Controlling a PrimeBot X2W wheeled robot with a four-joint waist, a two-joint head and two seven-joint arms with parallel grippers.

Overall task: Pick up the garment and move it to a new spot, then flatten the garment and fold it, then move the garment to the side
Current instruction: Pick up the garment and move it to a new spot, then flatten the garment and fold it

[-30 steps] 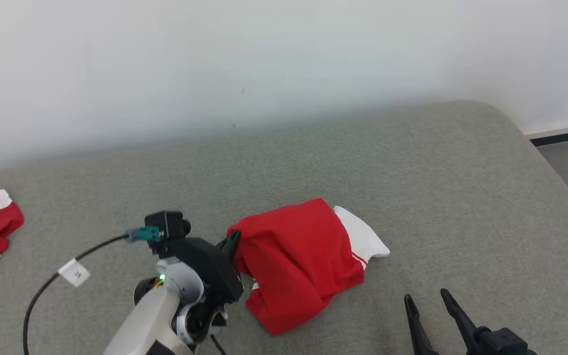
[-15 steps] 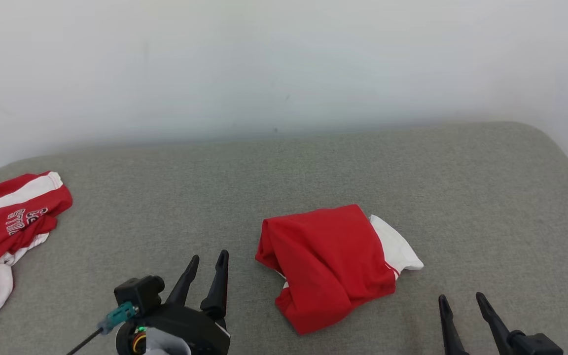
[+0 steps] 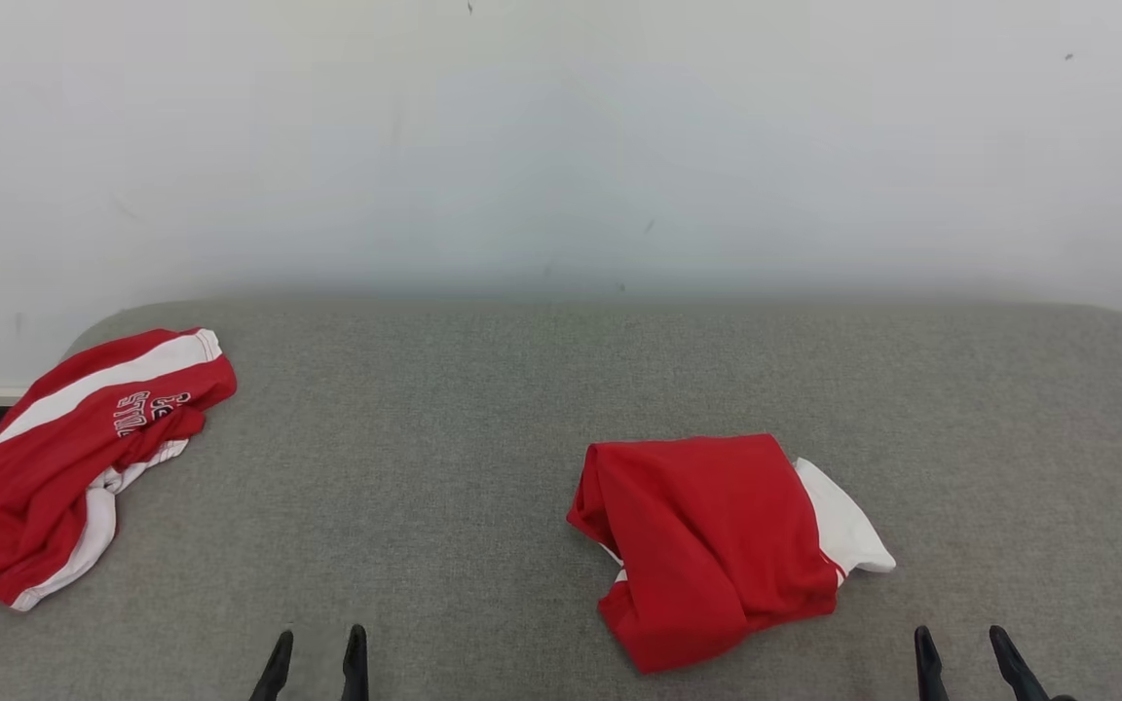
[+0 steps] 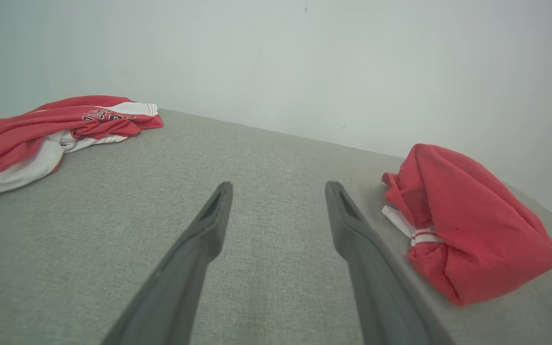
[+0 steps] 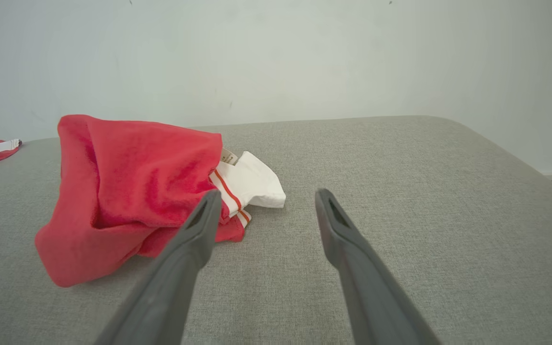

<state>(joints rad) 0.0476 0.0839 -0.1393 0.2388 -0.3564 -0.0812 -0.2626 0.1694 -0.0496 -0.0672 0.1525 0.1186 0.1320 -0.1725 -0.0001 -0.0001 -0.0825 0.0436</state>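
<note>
Nearest, the left gripper (image 3: pixel 318 643) and right gripper (image 3: pixel 960 643) sit at the near edge, fingers spread wide and holding nothing. Just beyond, right of centre on the grey pad (image 3: pixel 425 487), the garment (image 3: pixel 717 545) lies in a lumpy bundle (flattening and folding still due). Far left, another red shirt (image 3: pixel 55 467) lies crumpled.

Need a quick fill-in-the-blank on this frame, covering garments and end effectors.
1. The bunched-up garment is mostly ___ with a white part.
2. The left end effector and right end effector both stand ___, holding nothing.
3. The crumpled lettered garment lies toward the robot's ___.
Missing: red; open; left.
</note>
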